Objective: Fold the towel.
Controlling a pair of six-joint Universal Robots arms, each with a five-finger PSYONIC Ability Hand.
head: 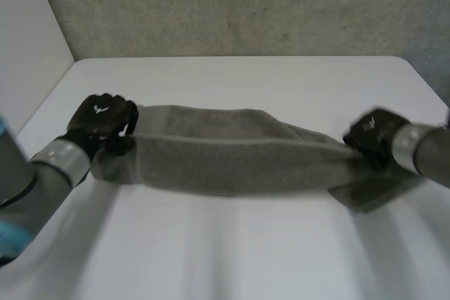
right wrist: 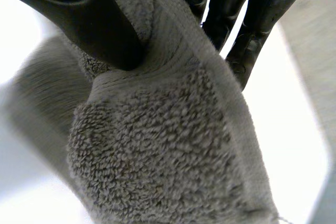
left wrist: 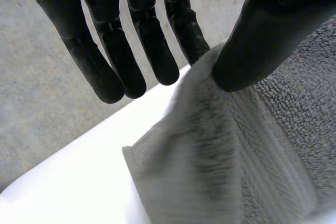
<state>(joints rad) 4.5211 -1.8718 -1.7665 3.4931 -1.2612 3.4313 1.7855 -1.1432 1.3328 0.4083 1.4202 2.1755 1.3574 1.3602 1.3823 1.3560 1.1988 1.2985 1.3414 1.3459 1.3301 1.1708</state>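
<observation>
Stretching a grey towel (head: 225, 156) low across the white table (head: 232, 251), the left hand (head: 102, 121) pinches one end between thumb and straight fingers (left wrist: 186, 30), and the right hand (head: 373, 135) pinches the other end likewise. The terry looks soft, limp and light, sagging between the fingers; the corners by the fingertips seem the surest hold

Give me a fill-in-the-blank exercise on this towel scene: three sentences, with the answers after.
1. The towel stretched between the left hand and the right hand is ____ in colour.
2. The table under it is ____.
3. In the right wrist view, the towel is pinched between the fingers and the ____.
Missing words: grey; white; thumb.
</observation>
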